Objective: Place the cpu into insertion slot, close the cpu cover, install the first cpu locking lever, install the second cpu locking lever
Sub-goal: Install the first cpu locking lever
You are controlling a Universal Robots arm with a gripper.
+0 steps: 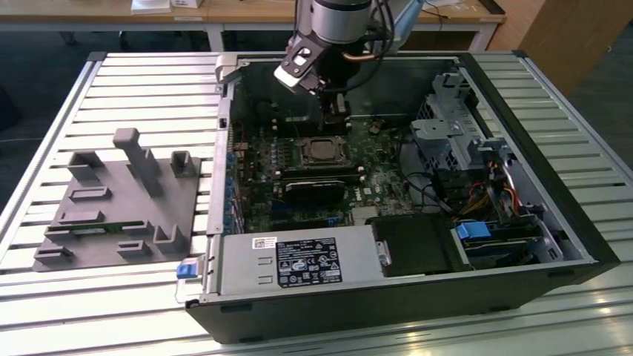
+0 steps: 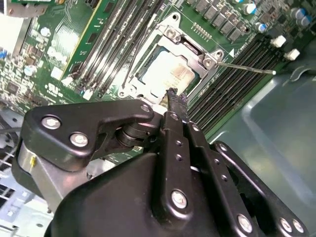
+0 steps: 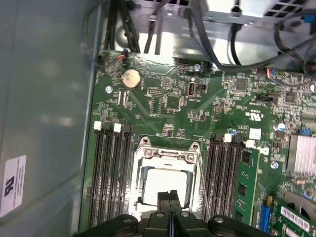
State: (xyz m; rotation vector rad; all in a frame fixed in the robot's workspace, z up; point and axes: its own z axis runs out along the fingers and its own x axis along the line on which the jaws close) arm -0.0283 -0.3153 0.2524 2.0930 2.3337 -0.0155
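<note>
The cpu (image 2: 165, 71) lies with its dull silver top up in the insertion slot (image 1: 319, 151) on the green board. The cpu cover (image 2: 190, 49), a silvery frame, lies flat around it, and the chip shows through its window (image 3: 165, 180). One thin wire locking lever (image 2: 247, 67) juts out sideways from the socket's corner over the memory slots. My gripper (image 2: 173, 96) hangs just above the socket's edge, shut, with nothing between its black fingers (image 3: 165, 202). In the exterior view the gripper (image 1: 336, 122) stands just behind the socket.
Long black memory slots (image 3: 111, 173) flank the socket on both sides. A black block (image 1: 314, 191) sits in front of the socket, then the power supply (image 1: 296, 261). Cables and a drive cage (image 1: 455, 133) crowd the exterior view's right. A grey fixture (image 1: 118, 200) stands outside the case.
</note>
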